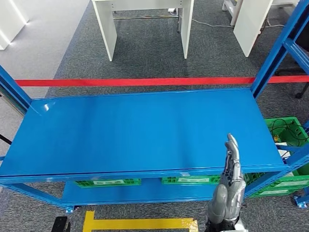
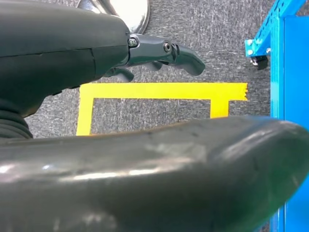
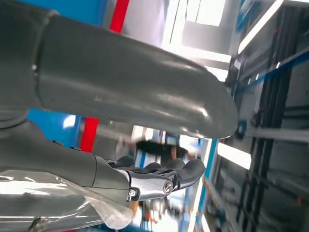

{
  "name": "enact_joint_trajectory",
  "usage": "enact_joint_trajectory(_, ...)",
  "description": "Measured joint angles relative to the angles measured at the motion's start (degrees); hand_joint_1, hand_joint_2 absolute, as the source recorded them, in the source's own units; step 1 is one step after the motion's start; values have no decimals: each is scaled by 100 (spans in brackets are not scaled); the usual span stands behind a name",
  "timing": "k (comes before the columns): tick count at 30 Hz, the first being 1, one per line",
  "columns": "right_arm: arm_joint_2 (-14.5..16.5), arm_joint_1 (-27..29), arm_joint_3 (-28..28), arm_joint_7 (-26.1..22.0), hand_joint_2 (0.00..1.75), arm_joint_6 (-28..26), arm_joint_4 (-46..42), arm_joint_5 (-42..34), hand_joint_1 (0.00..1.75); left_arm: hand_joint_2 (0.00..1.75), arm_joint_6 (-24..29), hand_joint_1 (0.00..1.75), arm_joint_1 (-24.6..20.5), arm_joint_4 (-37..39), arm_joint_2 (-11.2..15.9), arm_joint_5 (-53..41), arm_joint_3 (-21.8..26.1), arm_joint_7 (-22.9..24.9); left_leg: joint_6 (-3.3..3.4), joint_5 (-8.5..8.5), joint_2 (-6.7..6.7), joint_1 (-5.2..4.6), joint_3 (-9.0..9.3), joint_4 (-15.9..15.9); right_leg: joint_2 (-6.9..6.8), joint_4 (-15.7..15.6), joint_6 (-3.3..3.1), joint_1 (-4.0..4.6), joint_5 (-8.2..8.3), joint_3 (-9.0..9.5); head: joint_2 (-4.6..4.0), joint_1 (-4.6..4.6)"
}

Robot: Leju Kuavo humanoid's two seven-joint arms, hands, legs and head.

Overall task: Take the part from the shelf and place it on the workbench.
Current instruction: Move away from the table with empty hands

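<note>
The right hand (image 1: 229, 186) stands before the shelf's (image 1: 138, 130) near edge, toward its right end; crates (image 1: 189, 180) sit on the level below, left of the hand; tables (image 1: 146, 24) stand far behind.

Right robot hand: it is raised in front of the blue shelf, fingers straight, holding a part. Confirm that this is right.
Not quite. The right robot hand is raised in front of the blue shelf with fingers straight, but it holds no part; it is empty. The head view shows this, and the right wrist view also shows nothing between its fingers.
</note>
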Motion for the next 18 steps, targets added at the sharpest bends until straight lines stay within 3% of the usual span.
enact_joint_trajectory(4,123,217,-297,-8,0,-742,-106,567,0,0,52,0,2,0,-4,-24,8,56,-46,-27,1,1,-1,-3,2,0,-5,2,-20,3,0,1)
enact_joint_trajectory(10,356,496,-770,39,0,-1014,-139,1104,0,0,97,0,0,0,-3,-16,49,82,-102,-63,1,0,2,-1,-1,-4,5,0,-43,-14,0,3)
enact_joint_trajectory(18,1100,683,-2417,-444,0,-1058,88,1802,0,0,120,0,-13,-1,-6,67,226,-39,-121,-78,1,-8,2,20,-3,-12,24,-9,-50,-31,0,3)
